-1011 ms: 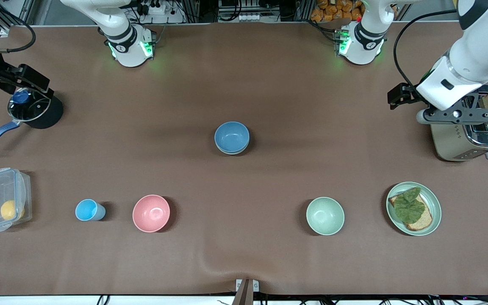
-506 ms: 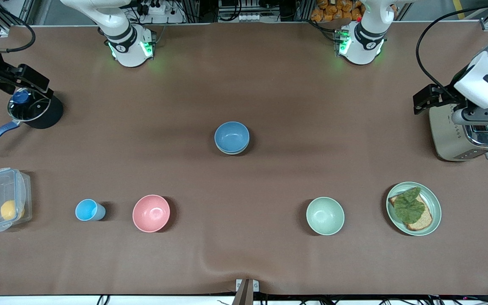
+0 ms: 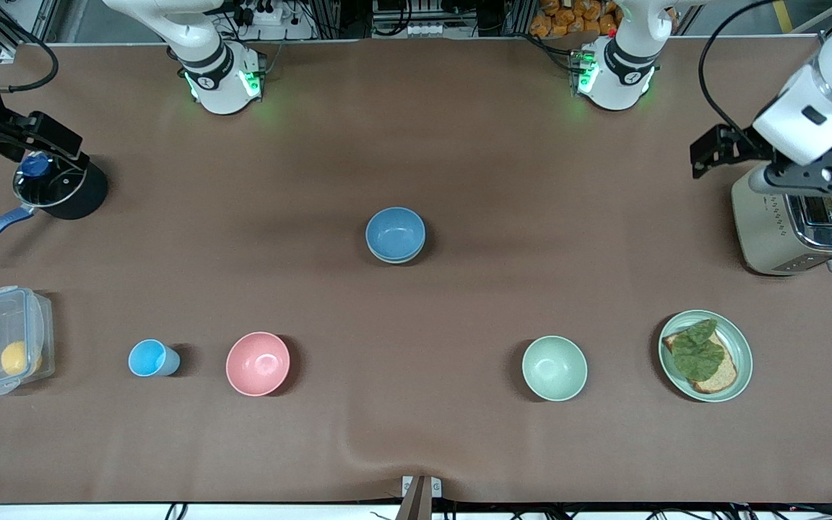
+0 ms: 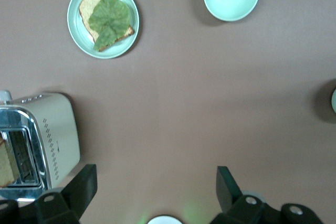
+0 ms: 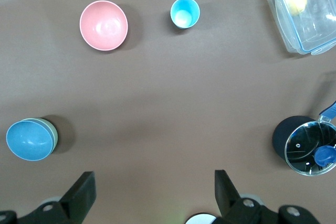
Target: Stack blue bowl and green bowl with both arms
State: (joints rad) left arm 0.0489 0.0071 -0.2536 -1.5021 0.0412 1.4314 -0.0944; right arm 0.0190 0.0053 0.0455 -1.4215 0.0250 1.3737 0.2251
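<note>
The blue bowl (image 3: 395, 232) is seen nested inside the green bowl (image 3: 396, 255) at the middle of the table (image 3: 459, 144), only a thin green rim showing beneath it, so the stack is judged complete. The left gripper (image 4: 152, 190) is held high over the toaster (image 3: 799, 231) at the left arm's end, its jaws spread apart and holding nothing. The right gripper (image 5: 152, 192) is held over the lidded pot (image 3: 51, 184) at the right arm's end, likewise spread and unloaded. The right arm appears parked at the table's end while the left arm is still moving, both leaving the stack untouched. Bare cloth surrounds the 2 stacked bowls; the pink bowl (image 3: 258, 363) and mint bowl (image 3: 554, 367) lie well apart, nearer the front camera
</note>
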